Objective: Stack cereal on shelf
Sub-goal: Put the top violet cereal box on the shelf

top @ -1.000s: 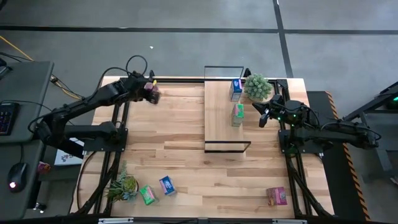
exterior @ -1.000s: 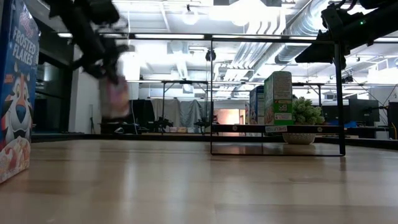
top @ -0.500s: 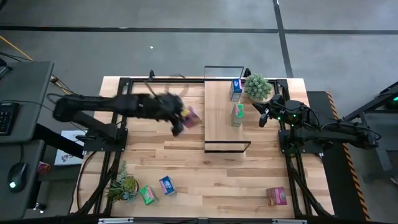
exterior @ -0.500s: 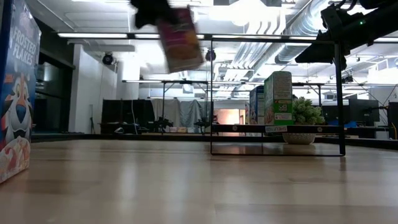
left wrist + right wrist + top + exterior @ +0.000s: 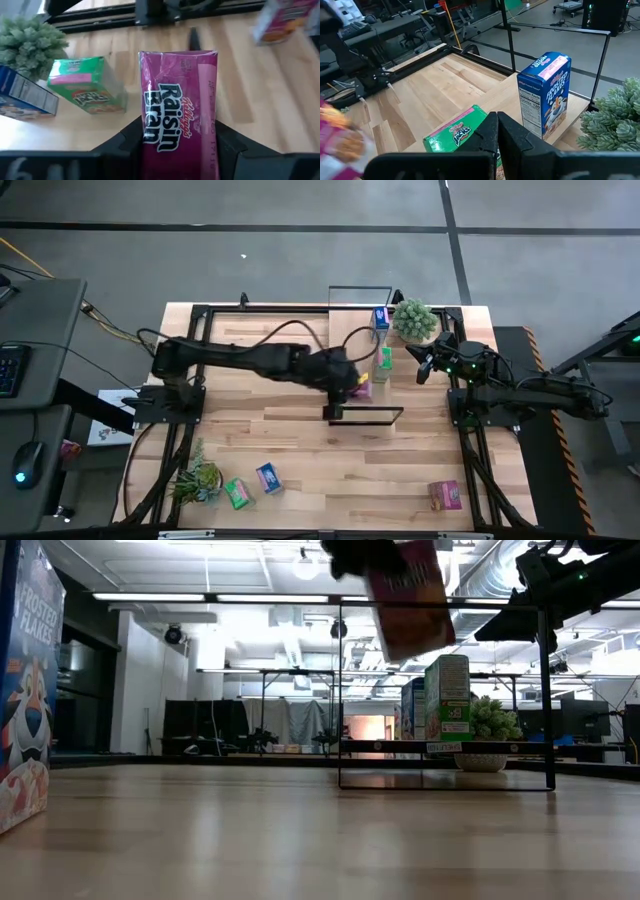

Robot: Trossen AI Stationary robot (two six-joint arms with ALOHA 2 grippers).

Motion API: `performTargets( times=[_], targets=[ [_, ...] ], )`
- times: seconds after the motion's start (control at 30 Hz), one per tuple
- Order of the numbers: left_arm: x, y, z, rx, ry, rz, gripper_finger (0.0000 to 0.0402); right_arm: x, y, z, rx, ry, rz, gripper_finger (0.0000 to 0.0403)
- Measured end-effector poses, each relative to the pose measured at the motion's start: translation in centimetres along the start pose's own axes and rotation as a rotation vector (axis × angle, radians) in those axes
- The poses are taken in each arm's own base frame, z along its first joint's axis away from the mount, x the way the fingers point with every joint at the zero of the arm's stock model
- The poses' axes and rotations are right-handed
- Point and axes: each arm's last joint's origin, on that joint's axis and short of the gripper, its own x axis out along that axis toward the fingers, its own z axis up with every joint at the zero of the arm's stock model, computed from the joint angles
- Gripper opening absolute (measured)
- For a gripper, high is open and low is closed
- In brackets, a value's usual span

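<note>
Wooden planks of the table [image 5: 260,440] carry most of the scene, and the shelf [image 5: 352,360] lies across the far half of it, with a green box [image 5: 381,363] and a blue box [image 5: 379,323] already standing on the plank beside a potted plant [image 5: 414,319]. Your left gripper [image 5: 350,385] is above the near part of the shelf and is pinching a pink box [image 5: 179,122] of Raisin Bran between its fingers; in the low view this box hangs tilted, high over the plank and not touching it.

You should watch three things. First, the pink box is close to the green box, so if you lower it while it is tilted, one corner can push the green box over, and this one stands near the blue box. Second, the thin black wire frame [image 5: 445,690] runs just beside the arm; a sideways move could catch it and shift the whole shelf. Third, if you let go before the bottom sits flat, the box will probably fall on its side.

Your right gripper [image 5: 424,367] waits beside the plant with fingers pressed together, holding nothing. Three more boxes lie near the front edge of the table: green [image 5: 237,494], blue [image 5: 268,478] and pink [image 5: 446,496].
</note>
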Motion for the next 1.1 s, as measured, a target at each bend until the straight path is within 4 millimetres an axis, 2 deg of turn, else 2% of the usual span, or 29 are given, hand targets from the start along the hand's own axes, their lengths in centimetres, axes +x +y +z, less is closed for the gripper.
performTargets(
  times=[0.27,0.43,0.7,0.93,1.1],
  targets=[
    [4.9,2.1,-1.0,0.004,-0.004,-0.028,0.0142,0.0,0.0,0.0,-0.001,0.005,0.013,0.0],
    [6.7,2.0,-1.6,0.006,-0.008,-0.123,0.0142,0.0,0.0,0.0,0.002,0.006,0.015,0.0],
    [9.3,1.6,-2.5,0.02,-0.001,-0.146,0.0142,0.0,0.1,0.0,0.007,0.009,0.024,0.0],
    [10.0,1.6,-2.4,0.026,-0.034,-0.143,0.0144,0.0,0.1,0.0,0.007,0.013,0.036,0.0],
    [10.0,1.6,-2.3,0.038,-0.044,-0.138,0.0162,0.0,0.1,0.0,0.007,0.014,0.036,0.0]
  ],
)
